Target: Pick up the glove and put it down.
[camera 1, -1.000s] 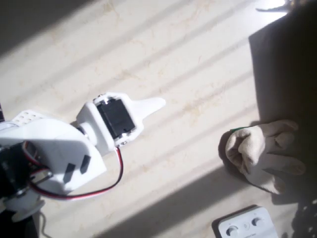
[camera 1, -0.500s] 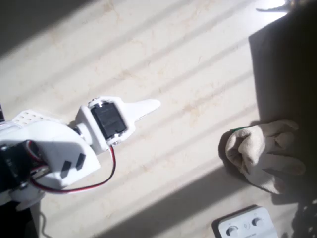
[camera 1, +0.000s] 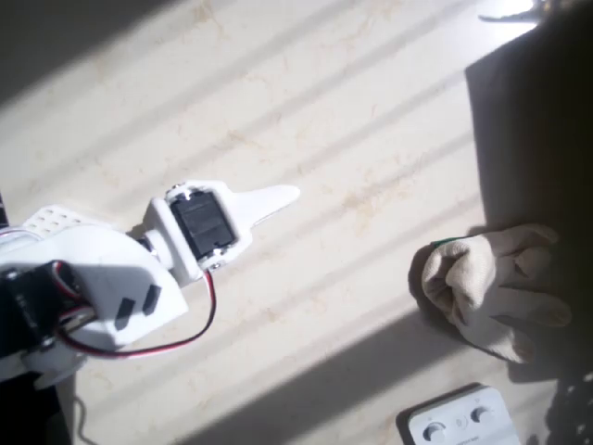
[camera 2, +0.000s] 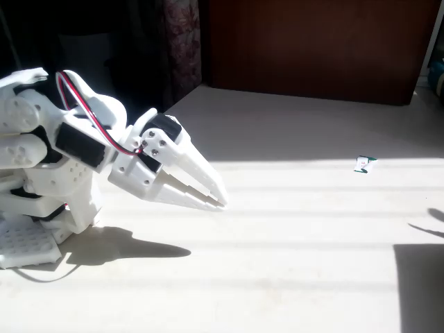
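Observation:
The cream glove lies crumpled on the pale table at the right in the overhead view, with a thin green edge at its upper left. My white gripper sits far to its left, well apart from it, pointing toward the right. From the side, the fixed view shows the gripper shut, its tapered fingers together with nothing between them, held above the table surface.
A white box with round knobs sits at the bottom edge just below the glove. A dark shadowed area covers the upper right. A small green-and-white card lies far right in the fixed view.
The gripper drew back slightly to the left and up in the overhead view between the first earlier frame and the second; since then it has held still. The glove has not moved.

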Available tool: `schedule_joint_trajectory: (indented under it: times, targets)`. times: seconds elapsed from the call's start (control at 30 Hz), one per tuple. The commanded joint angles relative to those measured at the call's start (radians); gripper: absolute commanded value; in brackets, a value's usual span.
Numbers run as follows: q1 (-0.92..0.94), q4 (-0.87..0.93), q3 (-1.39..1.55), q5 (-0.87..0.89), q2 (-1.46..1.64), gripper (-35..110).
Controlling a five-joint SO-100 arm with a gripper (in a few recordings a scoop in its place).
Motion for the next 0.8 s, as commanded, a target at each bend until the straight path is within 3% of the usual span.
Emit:
schedule_joint_trajectory:
  times: [0.0, 0.23, 0.57, 0.77]
  targets:
    - [-0.003, -0.002, 0.017, -0.006, 0.008, 0]
    - [-0.003, 0.012, 0.012, -0.006, 0.008, 0]
    - [-0.003, 0.380, -0.058, 0.003, 0.008, 0]
    - [-0.003, 0.419, -0.071, -0.002, 0.009, 0]
